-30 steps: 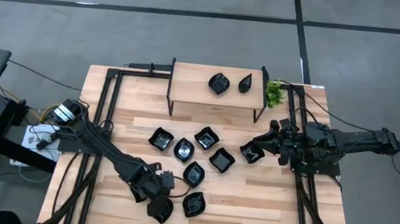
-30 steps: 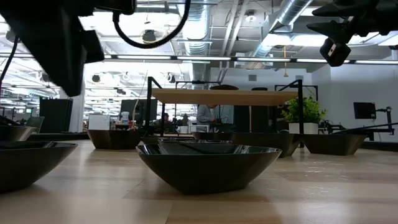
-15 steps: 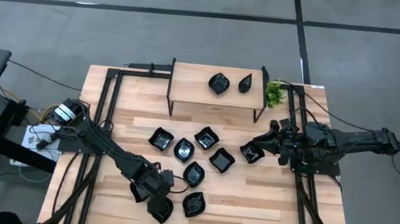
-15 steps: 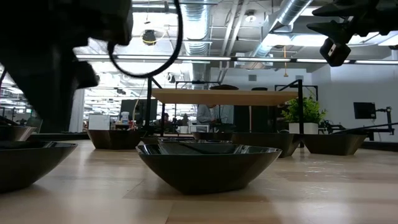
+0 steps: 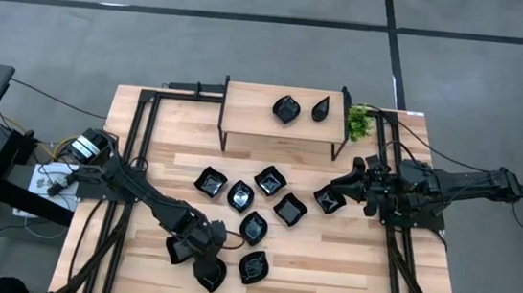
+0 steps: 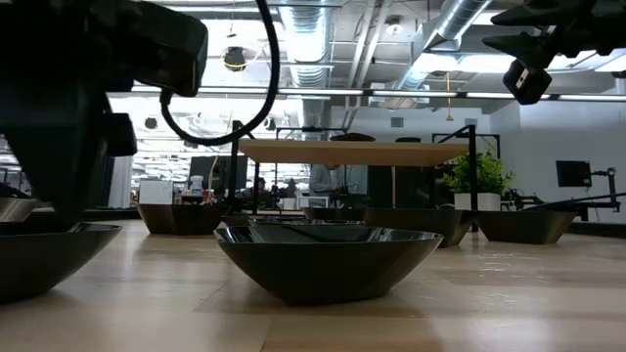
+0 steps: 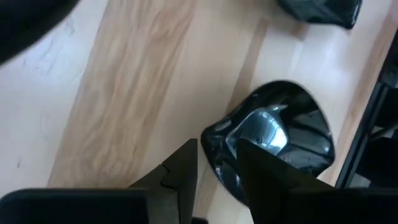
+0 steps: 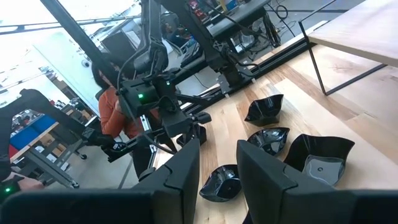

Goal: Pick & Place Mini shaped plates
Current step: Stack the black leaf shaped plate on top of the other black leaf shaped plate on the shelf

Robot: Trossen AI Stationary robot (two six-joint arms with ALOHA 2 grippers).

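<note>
Straddling the rim of a teardrop plate [image 7: 280, 140] at the table's [image 5: 346, 270] near edge, the left gripper [image 5: 201, 256] has its fingers [image 7: 180, 171] slightly apart, one either side of the plate's wall, not yet clamped; that looks like the setup for an edge pinch. Other mini shaped plates [image 5: 255, 196] lie clustered mid-table, and two [image 5: 286, 109] already sit on the raised shelf [image 5: 246, 111] at the far side, probably the destination. The right gripper [image 5: 337, 190] waits, fingers apart, over a plate [image 5: 327, 201] at right, beside the plant [image 5: 358, 123].
</note>
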